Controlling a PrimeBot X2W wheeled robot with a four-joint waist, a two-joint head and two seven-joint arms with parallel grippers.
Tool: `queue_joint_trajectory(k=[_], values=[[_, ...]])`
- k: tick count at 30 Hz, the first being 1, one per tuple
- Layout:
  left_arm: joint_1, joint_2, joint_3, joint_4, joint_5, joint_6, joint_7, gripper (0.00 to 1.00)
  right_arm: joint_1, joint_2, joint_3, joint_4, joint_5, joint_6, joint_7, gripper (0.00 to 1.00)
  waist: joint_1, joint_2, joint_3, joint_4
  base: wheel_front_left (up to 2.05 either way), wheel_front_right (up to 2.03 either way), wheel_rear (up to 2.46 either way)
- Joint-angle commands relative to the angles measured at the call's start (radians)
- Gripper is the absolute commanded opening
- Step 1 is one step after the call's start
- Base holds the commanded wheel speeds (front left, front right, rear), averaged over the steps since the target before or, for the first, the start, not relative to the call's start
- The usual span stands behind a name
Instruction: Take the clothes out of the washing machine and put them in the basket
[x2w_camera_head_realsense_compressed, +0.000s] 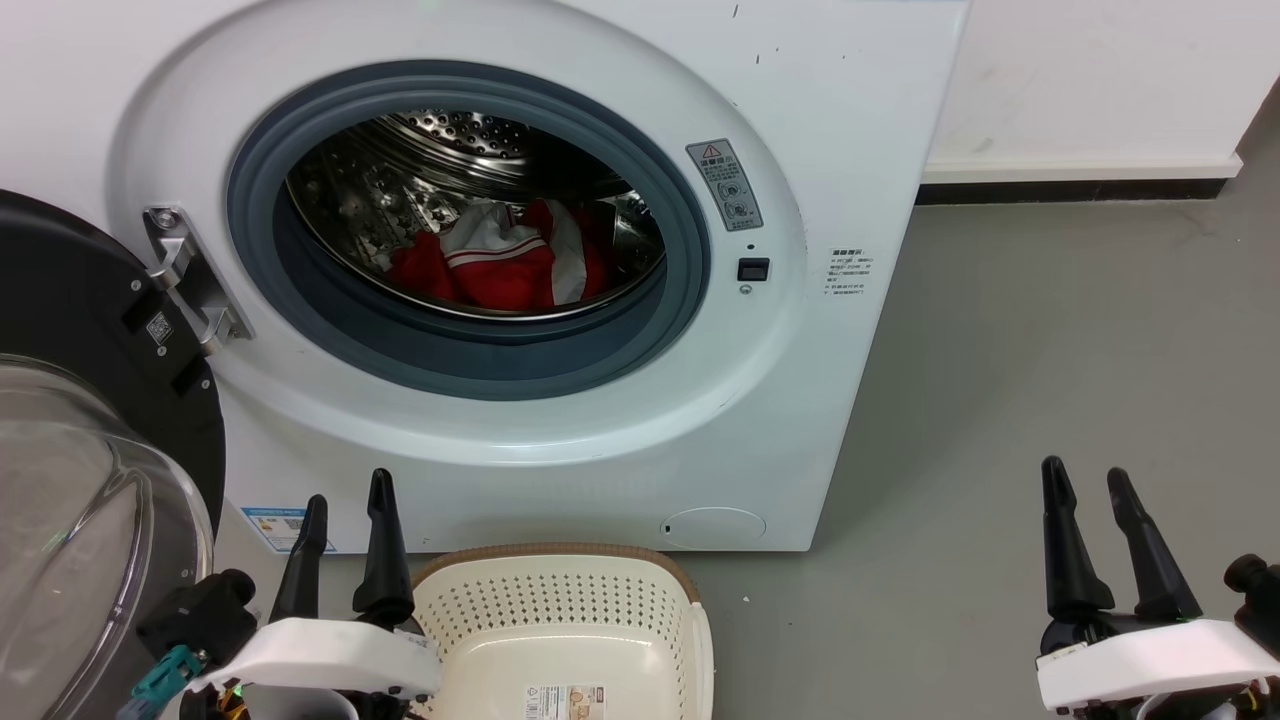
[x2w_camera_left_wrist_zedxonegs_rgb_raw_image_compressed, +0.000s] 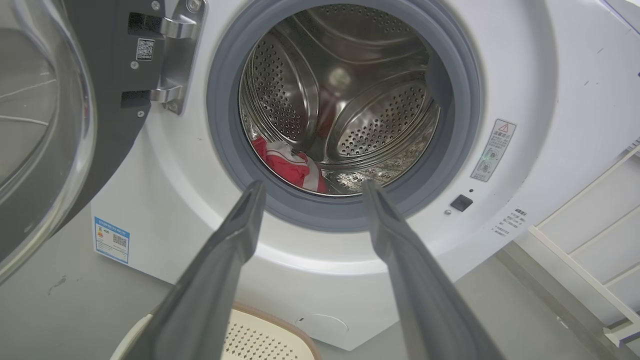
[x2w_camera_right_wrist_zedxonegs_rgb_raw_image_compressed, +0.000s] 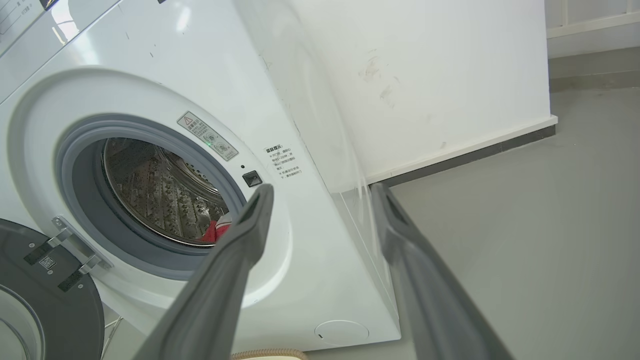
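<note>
Clothes (x2w_camera_head_realsense_compressed: 500, 268), seemingly bundled, in washing machine (x2w_camera_head_realsense_compressed: 850, 120); basket (x2w_camera_head_realsense_compressed: 560, 553) before it

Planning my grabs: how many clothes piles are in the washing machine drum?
1: a red-and-white bundle lying on the floor of the steel drum; more pieces may hide beneath.

The oval cream plastic basket (x2w_camera_head_realsense_compressed: 560, 600) runs off the head view's bottom edge, the black-framed glass door (x2w_camera_head_realsense_compressed: 70, 300) off its left. In the right wrist view the red clothes (x2w_camera_right_wrist_zedxonegs_rgb_raw_image_compressed: 215, 231) are a sliver behind the grey rubber ring (x2w_camera_right_wrist_zedxonegs_rgb_raw_image_compressed: 80, 175). Print on the grey warning sticker (x2w_camera_head_realsense_compressed: 724, 184) is illegible.
</note>
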Motion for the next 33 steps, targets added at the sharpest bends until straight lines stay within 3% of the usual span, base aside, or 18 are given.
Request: queue_joint_trajectory(k=[1,33], values=[[0.002,0.006,0.000,-0.018,0.035,-0.006,-0.012,1.00,0.002,-0.004,0.002,-0.027,-0.023,0.000,-0.012,1.00,0.0000,0.0000,0.000,0.000,0.00,0.00,0.00],[0.052,-0.012,0.004,-0.056,0.337,-0.019,-0.089,1.00,0.058,-0.005,0.003,-0.102,-0.291,0.000,-0.087,1.00,0.0000,0.0000,0.003,-0.001,0.00,0.00,0.00]])
